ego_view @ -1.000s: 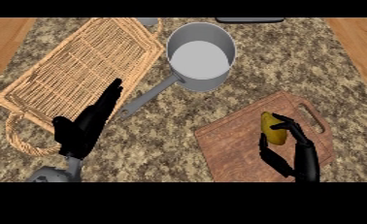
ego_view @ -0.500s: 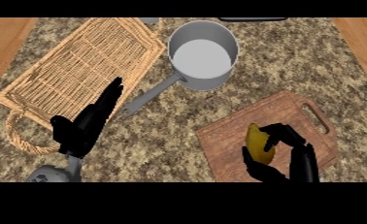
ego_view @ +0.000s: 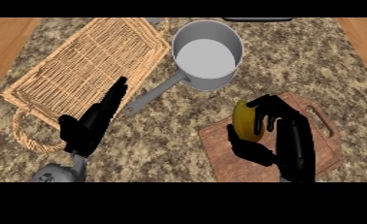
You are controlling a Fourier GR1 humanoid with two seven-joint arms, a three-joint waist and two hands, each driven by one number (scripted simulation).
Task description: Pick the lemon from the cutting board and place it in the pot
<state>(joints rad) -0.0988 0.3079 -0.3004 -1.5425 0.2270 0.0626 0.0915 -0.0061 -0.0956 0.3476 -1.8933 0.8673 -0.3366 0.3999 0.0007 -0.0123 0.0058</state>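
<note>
My right hand [ego_view: 283,133] is shut on the yellow lemon [ego_view: 246,120], fingers and thumb curled round it, holding it over the left part of the brown cutting board [ego_view: 323,143]. The grey pot [ego_view: 208,53] stands up and to the left of the lemon, its inside bare, its long handle [ego_view: 156,94] pointing down-left. My left hand [ego_view: 93,121] rests open at the lower left, fingers straight and pointing up-right, beside the handle's end.
A large wicker tray [ego_view: 86,72] with loop handles lies on the left of the speckled stone counter [ego_view: 165,140]. A dark object [ego_view: 257,19] shows at the top edge. Wooden strips border the counter left and right.
My right hand has carried the lemon up and to the left, from the board's middle to its left edge, toward the pot. The left hand has not moved.
</note>
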